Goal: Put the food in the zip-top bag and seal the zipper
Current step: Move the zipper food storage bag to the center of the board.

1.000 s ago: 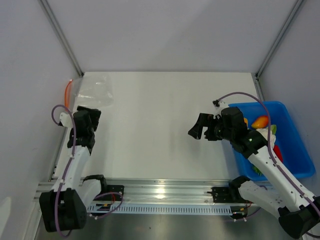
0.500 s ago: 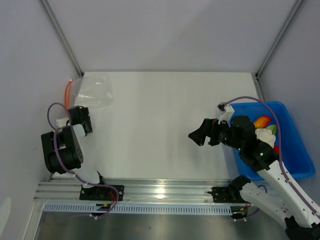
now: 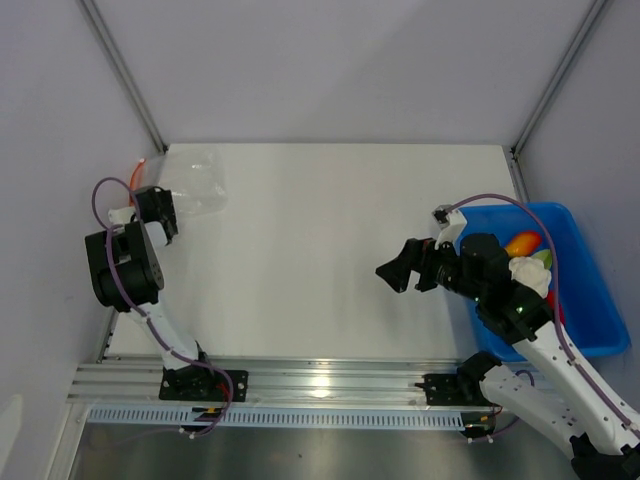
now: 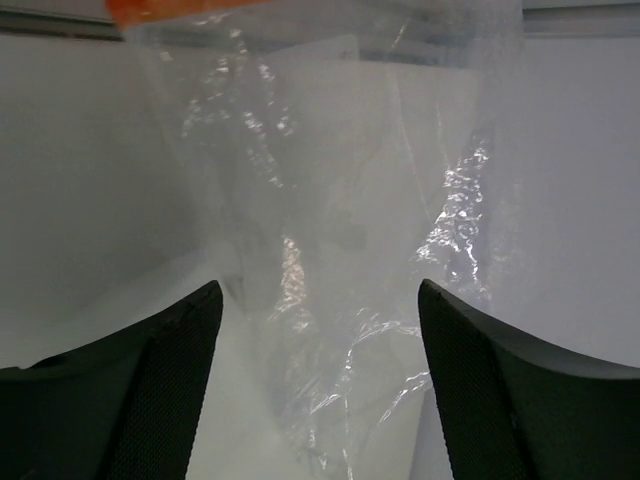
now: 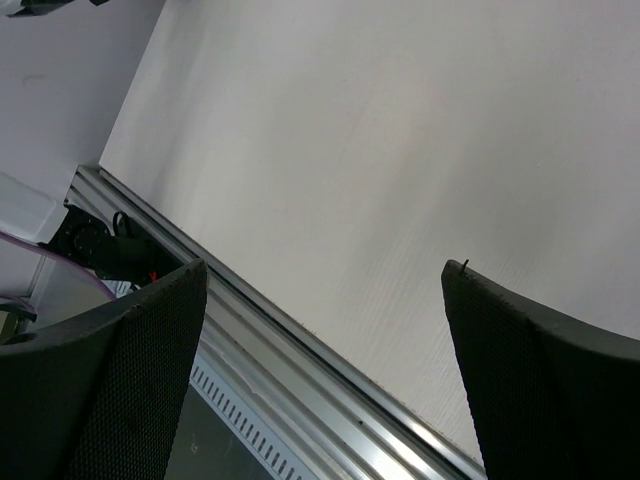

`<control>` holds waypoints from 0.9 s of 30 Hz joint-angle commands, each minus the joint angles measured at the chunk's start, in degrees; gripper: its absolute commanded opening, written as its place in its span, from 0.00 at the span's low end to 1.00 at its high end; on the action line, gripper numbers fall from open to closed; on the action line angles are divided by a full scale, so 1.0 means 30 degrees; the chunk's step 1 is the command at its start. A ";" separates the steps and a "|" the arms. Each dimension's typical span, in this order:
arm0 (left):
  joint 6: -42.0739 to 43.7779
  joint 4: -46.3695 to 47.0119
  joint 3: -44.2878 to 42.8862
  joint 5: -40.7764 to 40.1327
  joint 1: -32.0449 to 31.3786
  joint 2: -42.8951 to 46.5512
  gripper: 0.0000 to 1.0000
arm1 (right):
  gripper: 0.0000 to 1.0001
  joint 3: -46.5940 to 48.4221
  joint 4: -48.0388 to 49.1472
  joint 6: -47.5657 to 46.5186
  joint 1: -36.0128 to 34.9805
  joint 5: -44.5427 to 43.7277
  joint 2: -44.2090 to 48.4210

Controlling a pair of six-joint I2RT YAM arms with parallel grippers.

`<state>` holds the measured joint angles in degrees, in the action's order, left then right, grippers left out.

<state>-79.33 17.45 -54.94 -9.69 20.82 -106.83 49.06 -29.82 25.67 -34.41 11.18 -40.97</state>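
Along the near edge of the counter runs an aluminium rail carrying the bases of the 2 arms; the right wrist view shows this rail slanting below bare white counter.

The right claw hangs over the right half of the counter, pointing toward the left edge; it is released, its jaws spread wide with only bare surface between them.

Just behind that arm, at the counter's right edge, sits the blue plastic bin, and the food lies in it; an orange-yellow fruit rests toward the bin's far side; a white-and-pale-green round vegetable lies just nearer than it, right beside the arm; a sliver of the red chili pepper shows next to the arm, the rest hidden.

Along the left edge the left arm is folded up, and the left claw points toward the far-left corner; it is released, grasping nothing; in its wrist view the 2 black fingers stand well apart, with the near end of the clear plastic between them and neither pad pressing it.

The zip-top bag lies crinkled and flat in the far-left corner of the counter, just beyond the left claw; its orange-red zipper runs along the bag's side at the counter's left edge.
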 commanded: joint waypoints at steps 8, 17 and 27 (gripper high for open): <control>0.1684 0.1884 -0.3162 0.1122 0.0033 -0.2770 0.53 | 0.99 -0.0591 0.1152 -0.0647 -0.0130 -0.0592 -0.0084; 0.3326 0.2971 -0.2753 0.3053 0.0296 -0.2276 0.01 | 0.99 -0.0708 0.0685 -0.0383 -0.0131 -0.1206 -0.0200; 0.5789 0.3820 0.2166 0.7828 -0.0872 0.4167 0.01 | 0.99 0.1105 -0.3618 -0.0647 -0.0189 -0.5397 -0.2949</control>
<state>-65.19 24.71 -52.53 8.01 20.10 -101.62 48.60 -34.87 24.73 -34.57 0.38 -46.87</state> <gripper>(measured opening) 0.005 0.993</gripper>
